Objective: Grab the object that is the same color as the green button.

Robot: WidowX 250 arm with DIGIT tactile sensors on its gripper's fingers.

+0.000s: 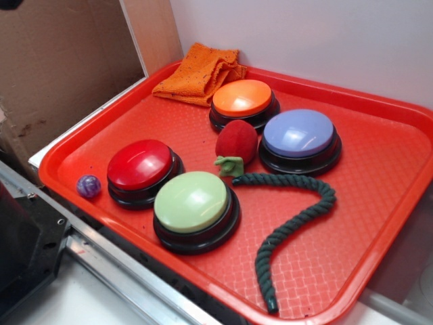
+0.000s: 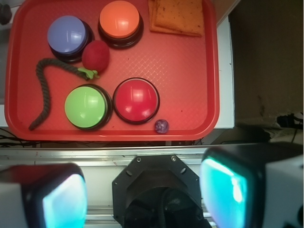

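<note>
The object, a long dark green twisted rope (image 1: 327, 196) (image 2: 46, 97), lies curved on the red tray (image 1: 379, 176) (image 2: 190, 71), to the right of the green button in the exterior view. The pale-green dome button (image 1: 191, 201) (image 2: 85, 105) sits on its black base at the tray's front. My gripper (image 2: 147, 194) shows only in the wrist view. It hangs high above the robot's base, outside the tray's near edge and far from the rope. Its two cyan-padded fingers (image 2: 64, 202) stand wide apart with nothing between them.
Also on the tray are a red button (image 1: 140, 164), an orange button (image 1: 242, 97), a lavender-blue button (image 1: 298, 132), a red plush strawberry (image 1: 237, 141) touching the rope's end, a small purple ball (image 1: 88, 185) and a folded orange cloth (image 1: 199, 71). Cardboard stands at the left.
</note>
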